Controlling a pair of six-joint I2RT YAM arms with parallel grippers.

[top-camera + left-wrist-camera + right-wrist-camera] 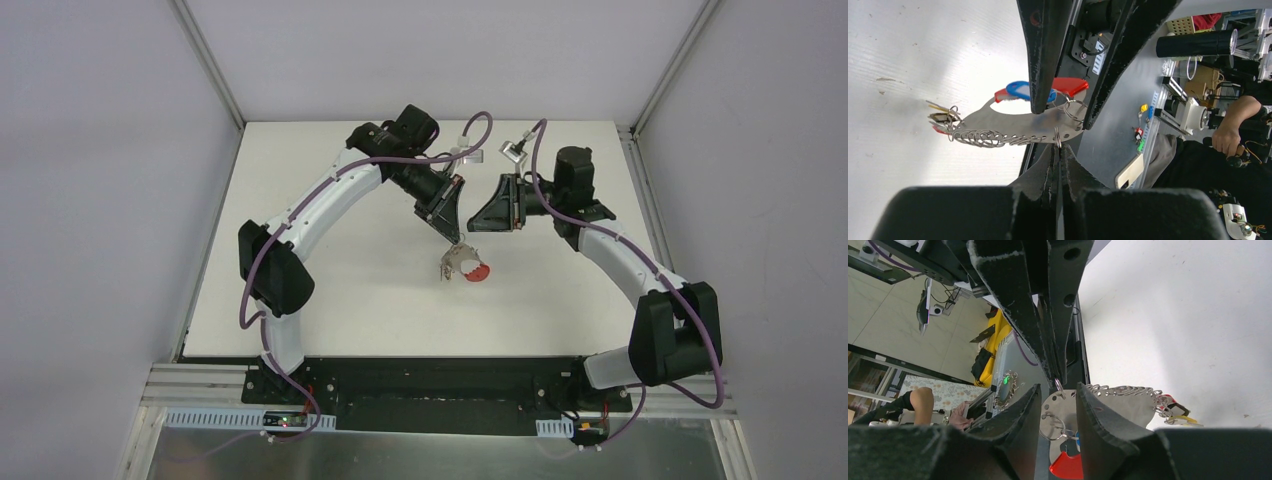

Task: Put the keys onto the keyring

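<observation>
Keyring (1013,125) hangs above the middle of the white surface (340,300), pinched tight at its edge by the left end effector (1058,155). Right end effector (1059,395) stands part-open, fingers near the ring's pinched edge. Small keys (943,120) dangle from the opposite tip.

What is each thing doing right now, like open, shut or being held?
left gripper, shut on the keyring's edge.
right gripper, open, fingers near the keyring's pinched edge.
keyring, held by the left gripper only.
keys, hooked on the keyring, most bunched at one end.
</observation>
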